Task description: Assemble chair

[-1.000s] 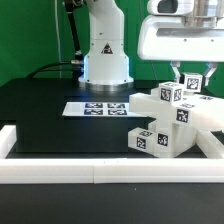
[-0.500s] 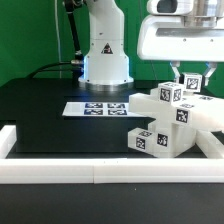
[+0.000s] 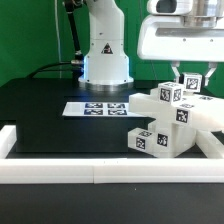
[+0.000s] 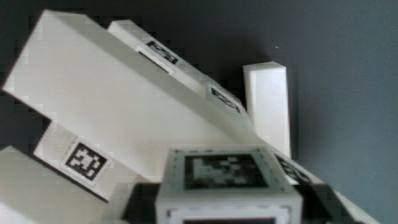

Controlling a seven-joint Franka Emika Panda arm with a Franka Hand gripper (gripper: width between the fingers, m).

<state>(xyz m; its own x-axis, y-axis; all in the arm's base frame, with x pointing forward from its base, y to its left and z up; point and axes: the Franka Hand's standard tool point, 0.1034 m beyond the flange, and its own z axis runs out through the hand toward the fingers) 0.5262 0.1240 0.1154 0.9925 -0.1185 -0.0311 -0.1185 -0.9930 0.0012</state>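
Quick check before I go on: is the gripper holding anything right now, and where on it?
Yes. The gripper is closed on a small tagged white cube at the top of the chair assembly, its fingers pressing on two opposite side faces.

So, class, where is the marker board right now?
In the exterior view, the marker board lies flat on the black table, in front of the robot base, on the exterior view's left of the chair.

The arm [image 3: 103,45] is white with rounded glossy shells, a triangular black mark on its base and dark cables behind.
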